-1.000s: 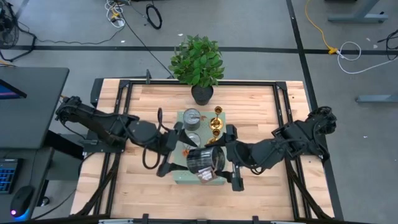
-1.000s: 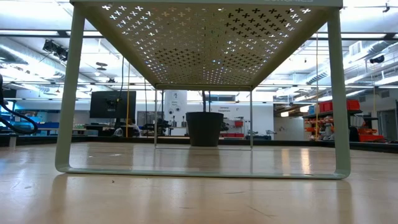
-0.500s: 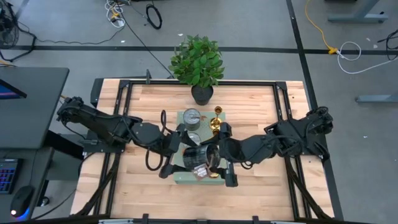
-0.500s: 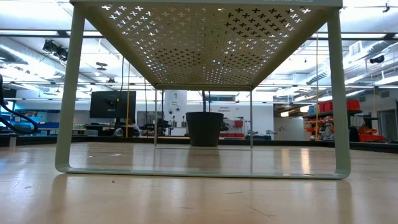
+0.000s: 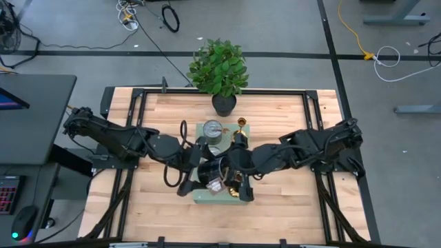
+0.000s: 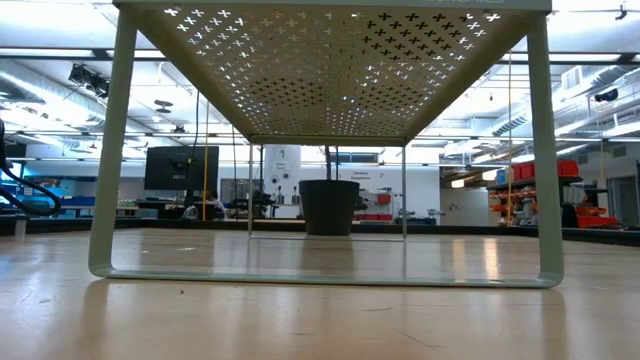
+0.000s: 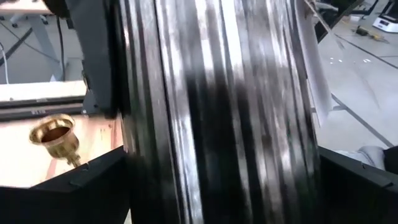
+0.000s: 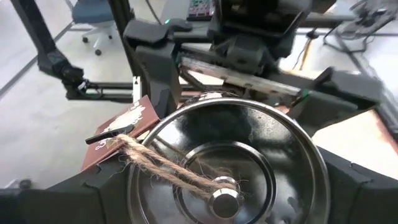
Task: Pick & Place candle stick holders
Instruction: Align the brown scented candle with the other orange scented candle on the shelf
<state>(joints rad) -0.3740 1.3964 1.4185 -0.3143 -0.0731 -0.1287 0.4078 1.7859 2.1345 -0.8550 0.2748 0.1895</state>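
Observation:
A squat silver candle stick holder, with a ribbed dark wall, a twine loop and a brown tag, hangs over the near part of the pale green board. My left gripper is open around it and comes from the table's left. My right gripper comes from the right. Its fingers stand on either side of the holder's round face; I cannot tell whether they touch it. Two more silver holders and a gold one stand on the board's far part. My left gripper has the silver holder's ribbed side wall between its two fingers, which stand wide apart. It comes nearly level from the table's left. The holder is lifted clear above the board, with its round face turned toward the right gripper.
A potted plant stands at the table's far edge, just behind the board. In the low view the board is a perforated top standing on legs above the wooden table. A gold holder shows beyond the left fingers.
My right gripper has moved toward the table's left and a little down, toward the left gripper. Its fingers now reach past the holder's right side. The left gripper has kept nearly still.

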